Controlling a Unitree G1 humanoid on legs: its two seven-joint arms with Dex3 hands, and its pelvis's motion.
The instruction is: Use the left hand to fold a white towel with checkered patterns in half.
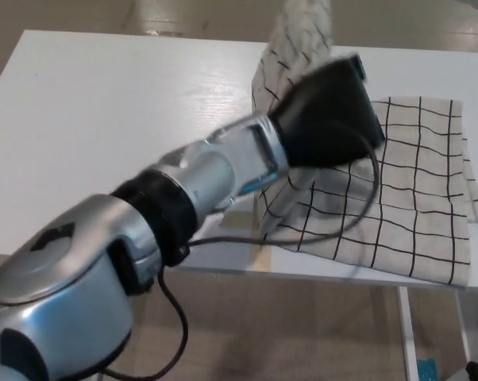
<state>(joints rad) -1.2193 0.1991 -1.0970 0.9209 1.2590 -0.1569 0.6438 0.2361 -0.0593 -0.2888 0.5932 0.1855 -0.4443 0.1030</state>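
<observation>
A white towel with black check lines [414,198] lies on the right part of the white table [104,127]. My left hand [330,119] reaches across it from the lower left, black and blurred with motion. It is shut on the towel's left edge, and that edge [291,48] stands lifted up above the hand, past the table's far side. The rest of the towel stays flat on the table, its right side near the table's front right edge. My right hand does not show.
My silver left forearm [191,182] with a black cable [334,230] looping under it crosses the table's front edge. A strip of tan tape [259,255] sits on the front edge. Table legs [406,333] and floor show below.
</observation>
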